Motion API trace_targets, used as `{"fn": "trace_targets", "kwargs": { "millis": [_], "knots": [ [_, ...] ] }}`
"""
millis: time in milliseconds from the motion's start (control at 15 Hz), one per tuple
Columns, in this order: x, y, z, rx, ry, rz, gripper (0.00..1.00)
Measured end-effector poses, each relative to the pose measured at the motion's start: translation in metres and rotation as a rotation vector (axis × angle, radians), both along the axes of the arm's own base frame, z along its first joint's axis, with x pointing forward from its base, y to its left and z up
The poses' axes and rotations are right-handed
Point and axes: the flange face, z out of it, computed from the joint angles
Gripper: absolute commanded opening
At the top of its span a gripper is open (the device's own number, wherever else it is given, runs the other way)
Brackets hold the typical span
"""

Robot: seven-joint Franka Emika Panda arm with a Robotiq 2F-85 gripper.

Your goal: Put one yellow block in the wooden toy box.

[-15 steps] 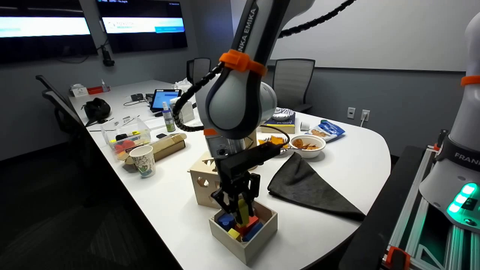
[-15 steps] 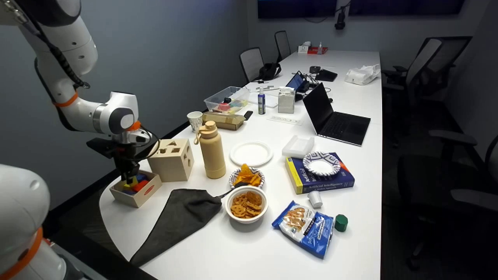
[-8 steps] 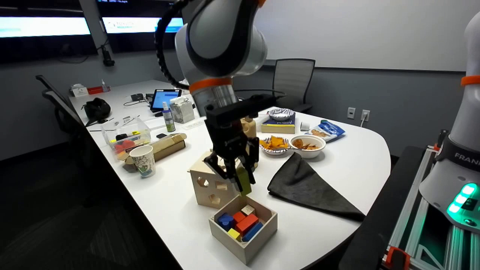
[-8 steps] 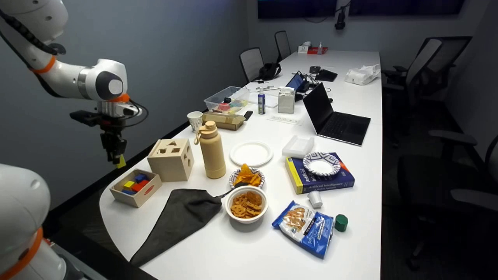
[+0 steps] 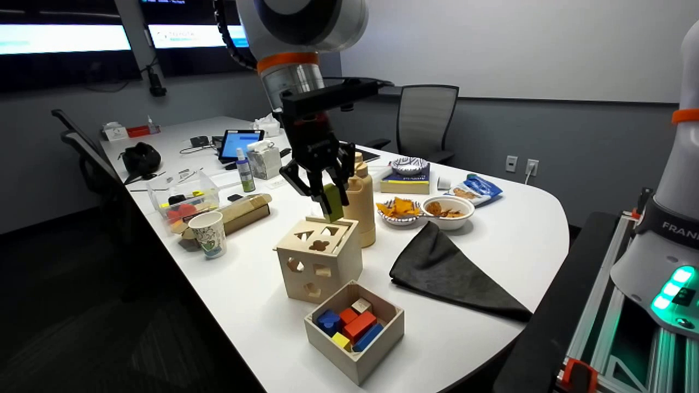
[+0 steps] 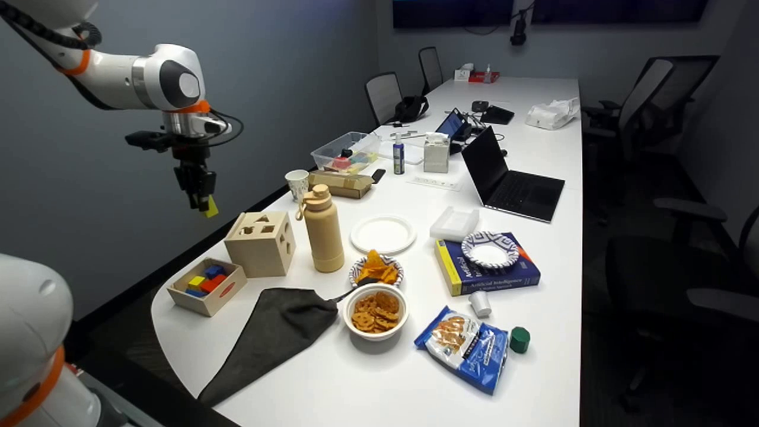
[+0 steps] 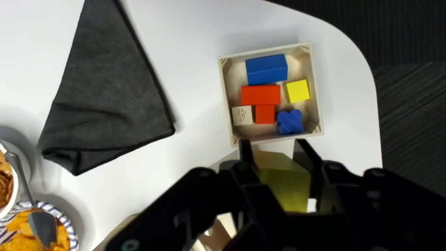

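Wrist view: yellow block (image 7: 287, 181), one, faceted, exact cross-section not to be told; grasped by the Robotiq gripper (image 7: 274, 147), jaws drawn in on two opposite sides of it. Location: in the air near the top of the wooden shape-sorter box (image 5: 308, 270), height over it hard to judge, not yet inside; in an exterior view a gap parts the yellow block (image 6: 211, 206) from the box. Attitude: somewhat tilted, lower end projecting past the jaws. Handling, by estimate: light, rigid, probably painted wood; sturdy, little harm expected from a short drop into the box. Finish perhaps a touch slippery; the piece could swivel in the jaws should its end catch on the box's pierced top. Advised hold: flat opposing sides, toward the upper end, moderate pressure, lower end left free to lead into a matching cut-out; straightening the tilt first would seem prudent. Adjuncts, placed by the box: shallow wooden tray (image 5: 330, 351), just beside it, contact not certain, holding among others a small yellow cube (image 7: 298, 91), blue quatrefoil block (image 7: 290, 122) and red oblong block (image 7: 260, 94); tan water bottle (image 5: 360, 204), also beside it.
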Motion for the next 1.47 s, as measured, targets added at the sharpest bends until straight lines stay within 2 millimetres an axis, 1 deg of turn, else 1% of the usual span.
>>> {"fn": "trace_targets", "kwargs": {
  "millis": [133,333,467,667,867,1133,1467],
  "knots": [
    [0.014,-0.007,-0.001,-0.004,-0.008,0.011,0.09],
    [0.032,-0.015,-0.012,0.003,0.004,-0.014,0.09],
    [0.040,-0.018,-0.023,0.015,0.026,-0.065,0.09],
    [0.050,-0.023,-0.038,0.046,0.064,-0.191,0.09],
    [0.058,-0.024,-0.046,0.081,0.061,-0.334,0.09],
    [0.068,-0.027,-0.049,0.086,0.011,-0.509,0.09],
    [0.064,-0.034,-0.062,0.059,-0.014,-0.694,0.09]
  ]
}}
